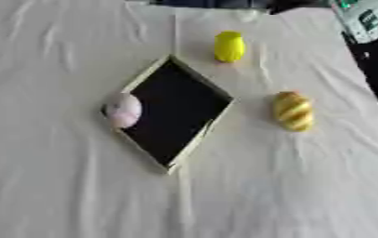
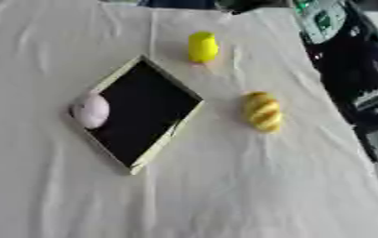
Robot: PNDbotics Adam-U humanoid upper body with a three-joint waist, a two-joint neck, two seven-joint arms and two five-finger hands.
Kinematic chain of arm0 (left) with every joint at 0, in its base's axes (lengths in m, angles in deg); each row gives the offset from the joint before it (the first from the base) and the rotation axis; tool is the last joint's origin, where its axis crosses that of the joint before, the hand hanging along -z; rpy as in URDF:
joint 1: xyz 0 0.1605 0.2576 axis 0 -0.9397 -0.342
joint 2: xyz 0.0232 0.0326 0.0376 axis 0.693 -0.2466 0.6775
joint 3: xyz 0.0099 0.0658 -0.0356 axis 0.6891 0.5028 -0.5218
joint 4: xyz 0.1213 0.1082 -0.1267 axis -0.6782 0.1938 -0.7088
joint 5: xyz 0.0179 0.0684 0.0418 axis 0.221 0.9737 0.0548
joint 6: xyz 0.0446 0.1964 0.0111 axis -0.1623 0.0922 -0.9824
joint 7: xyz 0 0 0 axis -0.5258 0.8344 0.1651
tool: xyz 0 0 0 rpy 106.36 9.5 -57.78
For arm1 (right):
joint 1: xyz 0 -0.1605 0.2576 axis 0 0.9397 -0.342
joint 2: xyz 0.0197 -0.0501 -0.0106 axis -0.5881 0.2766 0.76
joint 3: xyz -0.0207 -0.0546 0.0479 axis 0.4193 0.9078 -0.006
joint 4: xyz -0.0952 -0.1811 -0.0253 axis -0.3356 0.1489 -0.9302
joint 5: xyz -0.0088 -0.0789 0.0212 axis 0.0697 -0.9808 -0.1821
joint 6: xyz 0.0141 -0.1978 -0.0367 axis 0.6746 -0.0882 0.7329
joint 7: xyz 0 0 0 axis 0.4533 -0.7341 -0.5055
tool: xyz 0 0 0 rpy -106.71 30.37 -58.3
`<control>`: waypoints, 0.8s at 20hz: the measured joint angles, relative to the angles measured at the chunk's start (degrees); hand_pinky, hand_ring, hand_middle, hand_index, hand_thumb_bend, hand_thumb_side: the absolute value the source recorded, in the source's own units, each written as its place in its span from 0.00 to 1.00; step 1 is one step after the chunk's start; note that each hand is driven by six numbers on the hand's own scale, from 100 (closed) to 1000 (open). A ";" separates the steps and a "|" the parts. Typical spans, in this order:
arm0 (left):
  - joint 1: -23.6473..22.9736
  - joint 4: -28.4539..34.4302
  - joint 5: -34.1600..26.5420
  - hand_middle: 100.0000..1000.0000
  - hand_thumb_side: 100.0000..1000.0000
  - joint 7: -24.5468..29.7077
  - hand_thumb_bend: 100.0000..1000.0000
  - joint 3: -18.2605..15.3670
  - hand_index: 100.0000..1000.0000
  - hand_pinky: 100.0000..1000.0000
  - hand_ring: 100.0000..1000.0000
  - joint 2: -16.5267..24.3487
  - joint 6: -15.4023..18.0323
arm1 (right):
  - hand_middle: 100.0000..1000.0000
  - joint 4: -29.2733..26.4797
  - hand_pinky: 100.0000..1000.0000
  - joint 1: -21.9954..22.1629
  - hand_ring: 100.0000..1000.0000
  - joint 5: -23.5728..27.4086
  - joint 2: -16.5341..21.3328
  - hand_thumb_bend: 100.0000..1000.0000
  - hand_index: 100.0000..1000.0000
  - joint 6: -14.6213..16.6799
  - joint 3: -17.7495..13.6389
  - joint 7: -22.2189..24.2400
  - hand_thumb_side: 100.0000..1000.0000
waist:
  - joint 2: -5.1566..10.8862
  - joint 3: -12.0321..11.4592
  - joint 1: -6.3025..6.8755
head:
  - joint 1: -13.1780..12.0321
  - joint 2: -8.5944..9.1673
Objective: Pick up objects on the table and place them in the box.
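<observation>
So far: the pale pink round object lies inside the box; two objects left, by my reading.
Hands: only the right shows, in part, at the top edge, so their state and places relative to them cannot be told.
Pale pink round object: touching the box's left rim.
Yellow object: smooth, beyond the box.
Striped loaf-shaped object: golden, right of the box.
Cloth: wrinkled, white.

pale device cut off top right
</observation>
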State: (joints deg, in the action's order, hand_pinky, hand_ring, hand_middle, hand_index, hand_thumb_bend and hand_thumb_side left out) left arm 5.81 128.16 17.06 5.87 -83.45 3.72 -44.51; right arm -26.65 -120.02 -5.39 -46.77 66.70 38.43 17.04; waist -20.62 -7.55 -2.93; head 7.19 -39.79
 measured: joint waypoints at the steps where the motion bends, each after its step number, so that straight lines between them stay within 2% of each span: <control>1: 0.00 0.01 -0.01 0.79 0.56 -0.03 0.58 0.00 0.95 0.85 0.84 0.00 0.00 | 0.91 -0.05 0.94 0.01 0.96 -0.23 0.00 0.02 0.92 0.27 0.18 0.99 0.28 | -0.09 0.00 0.00 | 0.00 0.00; 6: 0.00 0.07 -0.02 0.79 0.56 -0.14 0.57 0.00 0.94 0.85 0.84 0.00 -0.01 | 0.91 -0.31 0.95 0.05 0.97 -2.53 0.01 0.14 0.93 1.28 0.69 5.61 0.12 | -0.25 -0.25 0.01 | 0.19 0.00; 7: 0.00 0.09 -0.02 0.79 0.56 -0.20 0.57 0.00 0.94 0.85 0.84 0.01 -0.05 | 0.91 -0.32 0.95 0.06 0.97 -3.02 0.01 0.14 0.93 1.45 0.72 6.31 0.11 | -0.25 -0.29 0.01 | 0.34 0.00; 8: 0.00 0.13 -0.02 0.79 0.56 -0.28 0.57 0.00 0.94 0.85 0.84 0.01 -0.06 | 0.92 -0.32 0.95 0.07 0.97 -3.47 0.01 0.10 0.93 1.57 0.72 6.83 0.03 | -0.25 -0.29 0.01 | 0.52 0.00; 11: 0.01 0.19 -0.15 0.79 0.56 -0.46 0.57 -0.01 0.94 0.85 0.84 0.01 -0.11 | 0.91 -0.32 0.96 0.09 0.97 -4.85 0.01 0.06 0.93 1.61 0.69 7.31 0.00 | -0.25 -0.29 0.02 | 0.86 0.00; 12: 0.01 0.21 -0.20 0.79 0.56 -0.46 0.57 -0.01 0.94 0.85 0.84 0.01 -0.11 | 0.91 -0.32 0.96 0.09 0.97 -5.30 0.01 0.10 0.93 1.50 0.67 7.17 0.00 | -0.25 -0.30 0.03 | 0.99 0.00; 16: 0.04 0.39 -0.21 0.79 0.56 -0.49 0.57 -0.01 0.94 0.85 0.84 0.01 -0.11 | 0.92 -0.32 0.96 0.09 0.98 -7.15 0.00 0.17 0.95 1.13 0.70 6.87 0.00 | -0.25 -0.41 0.07 | 1.12 -0.01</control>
State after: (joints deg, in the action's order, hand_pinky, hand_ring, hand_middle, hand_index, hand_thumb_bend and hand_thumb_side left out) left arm 5.85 128.54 16.85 5.38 -83.46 3.73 -44.61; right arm -26.96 -119.93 -12.54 -46.77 67.84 39.13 23.90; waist -20.87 -7.96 -2.86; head 8.31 -39.80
